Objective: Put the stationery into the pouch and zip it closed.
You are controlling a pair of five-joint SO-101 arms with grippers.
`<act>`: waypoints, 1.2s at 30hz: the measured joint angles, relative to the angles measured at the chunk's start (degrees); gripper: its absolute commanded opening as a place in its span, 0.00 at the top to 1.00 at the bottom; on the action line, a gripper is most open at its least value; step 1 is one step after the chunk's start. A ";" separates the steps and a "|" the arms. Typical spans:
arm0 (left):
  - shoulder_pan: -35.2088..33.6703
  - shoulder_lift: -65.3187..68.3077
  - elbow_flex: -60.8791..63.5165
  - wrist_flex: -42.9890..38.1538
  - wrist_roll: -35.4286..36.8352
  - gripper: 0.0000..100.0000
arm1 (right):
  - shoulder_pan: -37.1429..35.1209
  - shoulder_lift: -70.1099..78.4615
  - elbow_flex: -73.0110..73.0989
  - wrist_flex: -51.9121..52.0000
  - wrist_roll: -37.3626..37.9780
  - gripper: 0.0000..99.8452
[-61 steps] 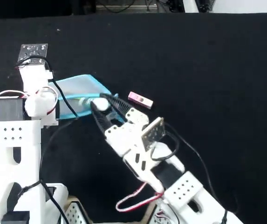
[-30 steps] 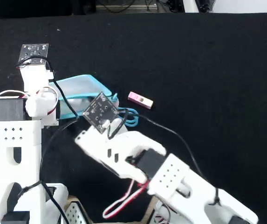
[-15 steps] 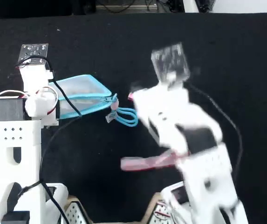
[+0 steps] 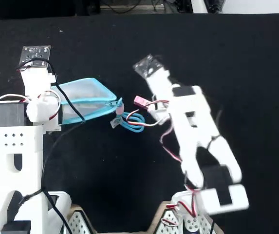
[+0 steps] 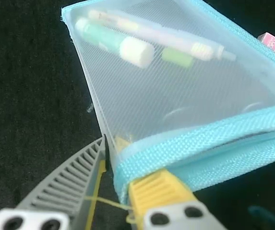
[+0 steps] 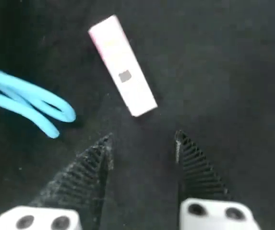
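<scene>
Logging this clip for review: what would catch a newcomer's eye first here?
The light blue mesh pouch, pens visible inside, is pinched at one corner by the left end effector. The right end effector hangs open close to a pink block lying on the black table beside the pouch's blue cord.

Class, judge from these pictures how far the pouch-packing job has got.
Done: a marker and a pen lie inside the pouch. In hand: the left pincer clamps the pouch's edge; the right pincer, open, hovers over the pink eraser. Left: eraser in, zip closed.
</scene>
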 measured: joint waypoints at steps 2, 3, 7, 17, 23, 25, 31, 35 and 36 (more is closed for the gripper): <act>0.00 0.00 -0.09 0.00 0.00 0.97 | -1.32 3.43 0.00 -2.81 0.79 0.82; 0.00 0.00 -0.09 0.00 0.00 0.97 | -1.58 5.01 0.00 -4.31 0.97 0.82; 0.00 0.00 -0.09 0.00 0.00 0.97 | -1.58 9.58 -2.55 -8.88 1.32 0.81; 0.00 0.00 -0.09 0.00 0.00 0.97 | -1.67 15.47 -7.21 -10.20 1.32 0.75; 0.00 0.00 -0.09 0.00 0.00 0.97 | -1.67 15.47 -7.21 -11.60 10.02 0.96; 0.00 0.00 -0.09 0.00 0.00 0.97 | -1.67 15.47 -7.21 -11.60 11.34 0.97; 0.00 0.00 -0.09 0.00 0.00 0.97 | 2.20 13.45 -7.30 -4.84 5.80 0.99; 0.00 0.00 -0.09 0.00 0.00 0.97 | 8.70 11.43 -7.30 3.96 -1.32 0.99; 0.00 0.00 -0.09 0.00 0.00 0.97 | 9.93 11.25 -7.30 6.07 -2.99 0.97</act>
